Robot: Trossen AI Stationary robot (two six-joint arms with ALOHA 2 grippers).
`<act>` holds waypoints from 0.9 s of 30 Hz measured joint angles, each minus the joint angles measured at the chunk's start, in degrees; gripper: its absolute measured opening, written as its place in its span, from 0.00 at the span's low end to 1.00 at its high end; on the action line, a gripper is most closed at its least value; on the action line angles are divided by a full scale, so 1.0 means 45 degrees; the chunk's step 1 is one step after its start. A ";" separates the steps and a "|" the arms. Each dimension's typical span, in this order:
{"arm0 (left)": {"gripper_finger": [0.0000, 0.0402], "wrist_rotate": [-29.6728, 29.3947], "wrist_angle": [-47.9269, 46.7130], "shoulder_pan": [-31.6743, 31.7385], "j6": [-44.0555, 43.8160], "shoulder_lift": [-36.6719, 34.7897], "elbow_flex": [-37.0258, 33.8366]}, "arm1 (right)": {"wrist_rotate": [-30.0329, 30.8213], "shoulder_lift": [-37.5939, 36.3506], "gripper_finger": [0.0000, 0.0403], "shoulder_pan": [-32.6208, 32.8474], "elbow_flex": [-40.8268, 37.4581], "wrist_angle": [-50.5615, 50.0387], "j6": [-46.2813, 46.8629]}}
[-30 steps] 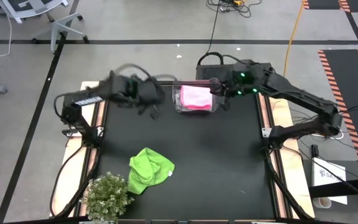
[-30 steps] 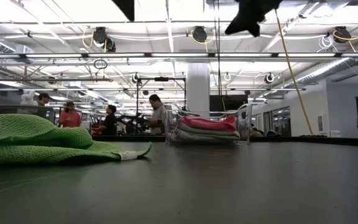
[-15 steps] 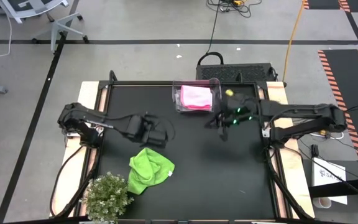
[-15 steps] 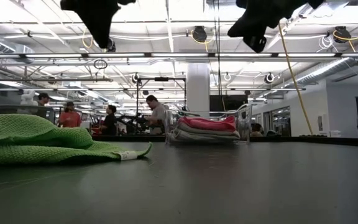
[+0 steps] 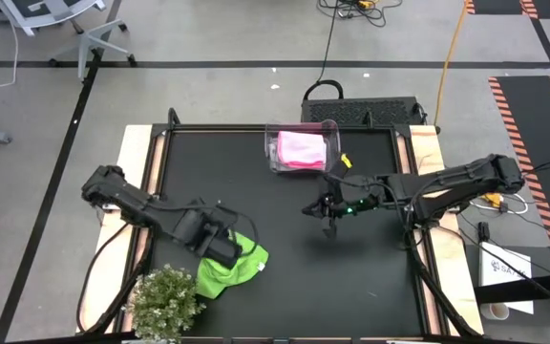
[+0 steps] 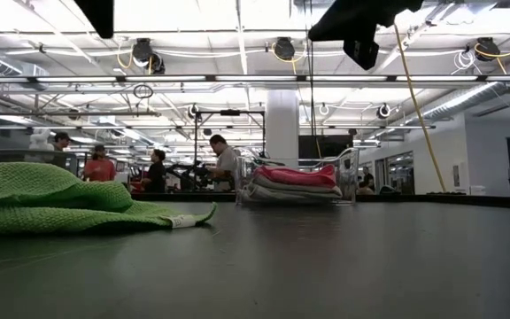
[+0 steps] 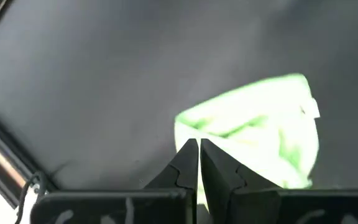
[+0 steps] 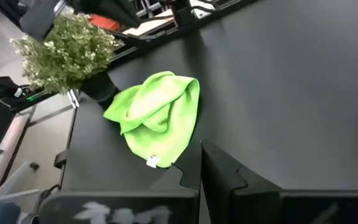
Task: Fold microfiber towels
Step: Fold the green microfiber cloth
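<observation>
A lime green towel [image 5: 243,270] lies crumpled on the black table near its front left; it also shows in the low view [image 6: 51,199]. My left gripper [image 5: 225,253] hangs shut above the towel's left part [image 7: 260,124], clear of it. A pink towel [image 5: 301,148] lies folded on a paler one inside the clear bin [image 6: 348,177] at the far edge. My right gripper [image 5: 328,225] is shut and hangs over the table's middle, slanting toward the green towel [image 8: 160,115]. Neither gripper holds anything.
A small bushy plant [image 5: 165,301] stands at the near left corner, close to the green towel. Bare black tabletop [image 5: 351,287] stretches right of the towel. In the low view, several people [image 6: 220,164] stand in the room behind the table.
Both grippers have come away from the bin at the far edge, moving toward the near edge and down. The left one has swung across to above the green towel. The right one has gone to the table's middle. The towels have not moved.
</observation>
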 joint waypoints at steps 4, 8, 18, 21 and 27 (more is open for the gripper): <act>0.05 0.0311 0.1489 -0.0692 0.1057 0.0044 -0.0483 | 0.0371 -0.0002 0.00 0.0332 0.0005 -0.0100 0.0115; 0.07 0.1675 0.4063 -0.0973 0.1765 0.0063 -0.1815 | 0.0337 -0.0005 0.00 0.0669 0.0005 -0.0122 0.0095; 0.35 0.4516 1.1039 -0.0932 -0.0237 0.0126 -0.6165 | -0.1365 -0.0111 0.00 0.1573 0.0005 -0.0957 -0.0275; 0.42 0.5446 1.1436 -0.0779 -0.1536 0.0284 -0.6730 | -0.1363 -0.0132 0.00 0.1803 0.0010 -0.1235 -0.0361; 0.45 0.5640 1.1143 -0.0896 -0.2423 0.1102 -0.6894 | -0.1339 -0.0132 0.00 0.1906 0.0010 -0.1440 -0.0094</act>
